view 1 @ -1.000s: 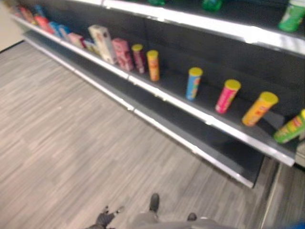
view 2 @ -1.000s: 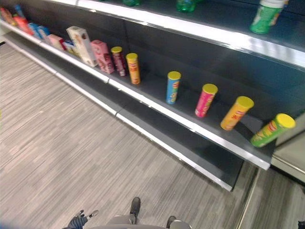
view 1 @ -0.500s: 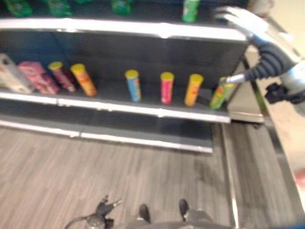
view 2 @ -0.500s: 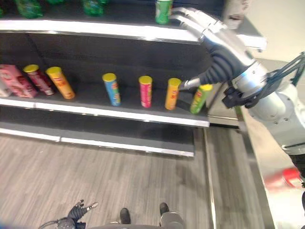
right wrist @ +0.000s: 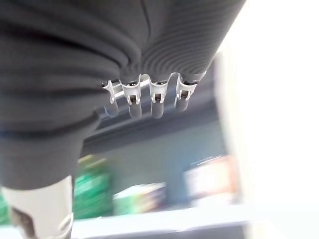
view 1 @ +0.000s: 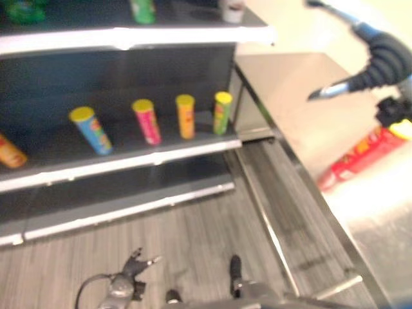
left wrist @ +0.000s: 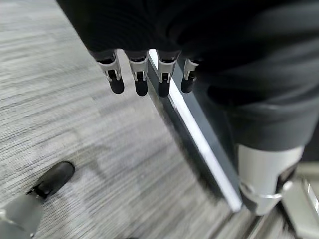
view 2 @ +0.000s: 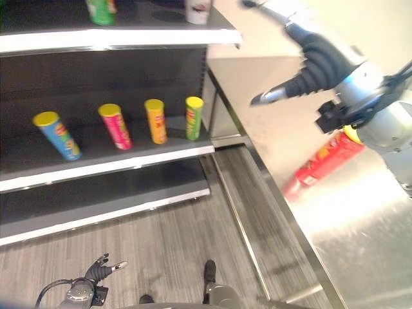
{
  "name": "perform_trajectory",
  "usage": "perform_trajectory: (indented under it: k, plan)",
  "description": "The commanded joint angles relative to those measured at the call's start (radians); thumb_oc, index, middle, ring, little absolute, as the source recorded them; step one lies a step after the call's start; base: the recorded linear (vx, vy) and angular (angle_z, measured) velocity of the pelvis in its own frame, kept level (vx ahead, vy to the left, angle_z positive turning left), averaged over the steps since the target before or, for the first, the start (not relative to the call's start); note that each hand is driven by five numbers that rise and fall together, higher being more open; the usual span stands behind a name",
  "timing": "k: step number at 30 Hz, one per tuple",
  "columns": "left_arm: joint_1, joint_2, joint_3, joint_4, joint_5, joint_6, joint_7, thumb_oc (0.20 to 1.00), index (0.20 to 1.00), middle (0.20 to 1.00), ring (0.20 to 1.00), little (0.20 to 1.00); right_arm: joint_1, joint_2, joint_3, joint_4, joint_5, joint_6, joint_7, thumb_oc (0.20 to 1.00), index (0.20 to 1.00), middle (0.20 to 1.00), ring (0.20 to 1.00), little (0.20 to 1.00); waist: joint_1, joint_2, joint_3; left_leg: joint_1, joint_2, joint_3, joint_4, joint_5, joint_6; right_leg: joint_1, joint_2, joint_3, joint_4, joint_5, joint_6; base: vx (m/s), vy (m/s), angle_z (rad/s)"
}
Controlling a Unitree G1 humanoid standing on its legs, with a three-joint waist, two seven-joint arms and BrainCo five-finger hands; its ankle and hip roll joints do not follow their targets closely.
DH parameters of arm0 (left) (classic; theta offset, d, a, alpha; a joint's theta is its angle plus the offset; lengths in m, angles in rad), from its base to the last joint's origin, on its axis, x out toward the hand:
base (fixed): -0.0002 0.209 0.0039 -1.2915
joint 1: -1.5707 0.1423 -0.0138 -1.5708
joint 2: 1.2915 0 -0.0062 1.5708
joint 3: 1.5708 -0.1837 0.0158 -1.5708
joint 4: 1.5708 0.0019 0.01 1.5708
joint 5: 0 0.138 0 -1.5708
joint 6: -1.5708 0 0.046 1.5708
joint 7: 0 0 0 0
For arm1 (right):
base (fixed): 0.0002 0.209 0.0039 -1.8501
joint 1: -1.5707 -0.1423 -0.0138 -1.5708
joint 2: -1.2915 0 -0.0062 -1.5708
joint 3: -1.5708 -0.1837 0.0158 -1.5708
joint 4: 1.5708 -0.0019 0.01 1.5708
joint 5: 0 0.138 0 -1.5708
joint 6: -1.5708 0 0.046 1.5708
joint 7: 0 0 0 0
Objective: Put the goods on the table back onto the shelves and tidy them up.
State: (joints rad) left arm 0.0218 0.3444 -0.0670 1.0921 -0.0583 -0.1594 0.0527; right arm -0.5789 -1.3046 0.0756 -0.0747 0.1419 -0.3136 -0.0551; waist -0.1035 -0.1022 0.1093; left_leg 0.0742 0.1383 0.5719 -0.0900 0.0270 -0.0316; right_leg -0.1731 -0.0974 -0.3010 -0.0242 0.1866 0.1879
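A red tube-shaped can (view 2: 324, 165) with a yellow lid stands upright on the steel table (view 2: 360, 225) at the right. My right hand (view 2: 318, 58) is raised above the table's far end, open, thumb (view 2: 269, 96) pointing towards the shelves, nothing in it. Its fingers (right wrist: 154, 97) show straight and bare in the right wrist view. The middle shelf (view 2: 109, 164) holds upright cans: blue (view 2: 56, 134), pink (view 2: 114, 125), orange (view 2: 155, 120) and green (view 2: 194, 117). My left hand (view 2: 98, 275) hangs low over the floor, its fingers (left wrist: 139, 79) relaxed and empty.
On the top shelf (view 2: 122, 40) stand a green bottle (view 2: 100, 9) and a white cup (view 2: 197, 9). Another orange can (view 1: 9, 152) stands at the far left of the middle shelf. Grey plank floor (view 2: 180, 244) lies between shelves and table.
The camera has swung right: the shelves slid left in view, and the steel table with the red can came into sight. My right hand stays raised.
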Motion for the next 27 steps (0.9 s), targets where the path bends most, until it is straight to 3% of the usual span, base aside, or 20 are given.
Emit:
perform_trajectory:
  k: [1,3,4,5,6,9,13,16,18,19,20,22,24,25,27]
  plan:
    - [0.001,0.027,-0.006,-0.009,0.012,-0.028,0.002,1.000,1.000,1.000,1.000,1.000,0.086,0.006,-0.203,0.042,0.098,-0.002,-0.103,1.000,1.000,1.000,1.000,1.000,0.042,-0.015,-0.069,-0.010,0.000,-0.037,0.010,-0.081,-0.060,0.128,-0.200,-0.052,0.104,-0.004,0.074,-0.06,-0.129,-0.32]
    - [0.004,0.020,-0.008,-0.006,0.017,-0.023,-0.002,1.000,1.000,1.000,1.000,1.000,0.241,0.061,-0.372,0.054,0.128,-0.003,-0.131,1.000,1.000,1.000,1.000,1.000,0.035,-0.022,-0.069,0.000,0.002,-0.014,0.009,-0.077,-0.063,0.113,-0.191,-0.063,0.105,0.021,0.074,-0.04,-0.109,-0.59]
    - [0.002,0.024,-0.013,-0.006,0.017,-0.023,-0.002,1.000,1.000,1.000,1.000,1.000,0.264,0.064,-0.394,0.047,0.130,-0.003,-0.129,1.000,1.000,1.000,1.000,1.000,0.042,-0.026,-0.069,0.000,0.002,-0.013,0.009,-0.078,-0.063,0.111,-0.191,-0.061,0.106,0.021,0.074,0.02,-0.104,-0.59]
    - [0.008,0.018,0.000,0.006,0.020,-0.021,-0.003,1.000,1.000,1.000,1.000,1.000,0.359,0.109,-0.509,0.050,0.167,-0.003,-0.130,1.000,1.000,1.000,1.000,1.000,0.033,-0.022,-0.075,0.011,-0.002,-0.008,0.009,-0.082,-0.066,0.119,-0.176,-0.066,0.067,0.000,0.074,0.03,-0.054,-0.52]
    - [0.006,0.021,-0.006,0.007,0.019,-0.021,-0.003,1.000,1.000,1.000,1.000,1.000,0.377,0.112,-0.526,0.044,0.168,-0.002,-0.129,1.000,1.000,1.000,1.000,1.000,0.040,-0.024,-0.073,0.012,-0.002,-0.007,0.009,-0.082,-0.066,0.120,-0.176,-0.065,0.066,0.001,0.074,0.03,-0.123,-0.58]
    - [0.029,0.000,0.036,0.022,0.019,-0.018,-0.009,1.000,1.000,1.000,1.000,1.000,0.540,0.191,-0.638,0.043,0.227,-0.003,-0.087,1.000,1.000,1.000,1.000,1.000,0.026,-0.009,-0.076,0.029,0.008,-0.001,0.008,-0.069,-0.084,0.173,-0.119,-0.045,-0.030,-0.080,0.074,-0.01,-0.165,-0.37]
    - [0.030,-0.002,0.049,0.014,0.008,-0.015,-0.012,1.000,1.000,1.000,1.000,1.000,0.633,0.226,-0.667,0.057,0.237,0.013,-0.055,1.000,1.000,1.000,1.000,1.000,0.020,0.003,-0.065,0.034,0.028,-0.005,0.013,-0.053,-0.104,0.181,-0.091,-0.032,-0.022,-0.138,0.067,-0.01,-0.133,-0.11]
    - [0.043,0.000,0.045,-0.022,-0.013,-0.020,-0.026,1.000,1.000,1.000,1.000,1.000,0.618,0.226,-0.633,0.055,0.288,0.011,-0.022,1.000,1.000,1.000,1.000,1.000,0.027,-0.002,-0.031,-0.017,0.101,-0.022,0.209,-0.071,-0.127,0.193,-0.062,-0.020,0.001,-0.193,0.023,-0.02,-0.256,-0.06]
    - [0.046,0.004,0.035,-0.046,-0.027,-0.021,-0.024,1.000,1.000,1.000,1.000,1.000,0.566,0.222,-0.574,0.069,0.324,0.005,-0.010,1.000,1.000,1.000,1.000,1.000,0.057,-0.002,0.007,-0.094,0.153,-0.125,0.387,-0.009,-0.158,0.212,-0.027,-0.006,0.003,-0.214,-0.013,-0.08,-0.222,-0.25]
    - [0.049,0.000,0.024,-0.052,-0.031,-0.021,-0.027,1.000,1.000,1.000,1.000,1.000,0.536,0.215,-0.532,0.085,0.332,0.006,-0.001,1.000,1.000,1.000,1.000,1.000,0.072,-0.008,0.020,-0.136,0.130,-0.199,0.400,0.019,-0.144,0.213,-0.029,-0.009,-0.006,-0.199,-0.025,-0.09,-0.120,-0.49]
    - [0.055,-0.002,0.012,-0.054,-0.039,-0.023,-0.029,1.000,1.000,1.000,1.000,1.000,0.518,0.201,-0.494,0.097,0.327,0.013,0.008,1.000,1.000,1.000,1.000,1.000,0.096,-0.014,0.023,-0.154,0.084,-0.292,0.364,-0.014,-0.137,0.219,-0.029,0.009,-0.018,-0.198,-0.019,-0.03,-0.031,-0.57]
    - [0.054,-0.009,0.000,-0.056,-0.059,-0.026,-0.032,1.000,1.000,1.000,1.000,1.000,0.488,0.182,-0.443,0.097,0.335,0.019,0.027,1.000,1.000,1.000,1.000,1.000,0.107,-0.010,0.020,-0.139,0.031,-0.415,0.227,-0.038,-0.131,0.224,-0.030,0.046,-0.030,-0.197,-0.010,0.13,0.050,-0.68]
    - [0.055,-0.012,-0.027,-0.054,-0.065,-0.034,-0.025,1.000,1.000,1.000,1.000,1.000,0.410,0.161,-0.353,0.131,0.334,0.007,0.031,1.000,1.000,1.000,1.000,1.000,0.144,0.004,0.021,-0.174,-0.005,-0.548,0.143,-0.007,-0.131,0.226,-0.020,0.087,-0.035,-0.203,-0.005,0.13,0.069,-1.00]
    - [0.060,-0.019,-0.037,-0.050,-0.070,-0.035,-0.034,1.000,1.000,1.000,1.000,1.000,0.377,0.154,-0.319,0.137,0.341,0.018,0.042,1.000,1.000,1.000,1.000,1.000,0.148,0.018,0.011,-0.158,-0.010,-0.584,0.081,-0.007,-0.128,0.228,-0.008,0.114,-0.036,-0.210,-0.004,0.15,0.082,-0.92]
    - [0.063,-0.028,-0.046,-0.040,-0.054,-0.037,-0.040,1.000,1.000,1.000,1.000,1.000,0.337,0.152,-0.274,0.160,0.342,0.024,0.051,1.000,1.000,1.000,1.000,1.000,0.146,0.037,-0.010,-0.110,-0.010,-0.572,0.021,0.013,-0.131,0.236,0.000,0.124,-0.042,-0.207,-0.002,0.16,0.126,-0.12]
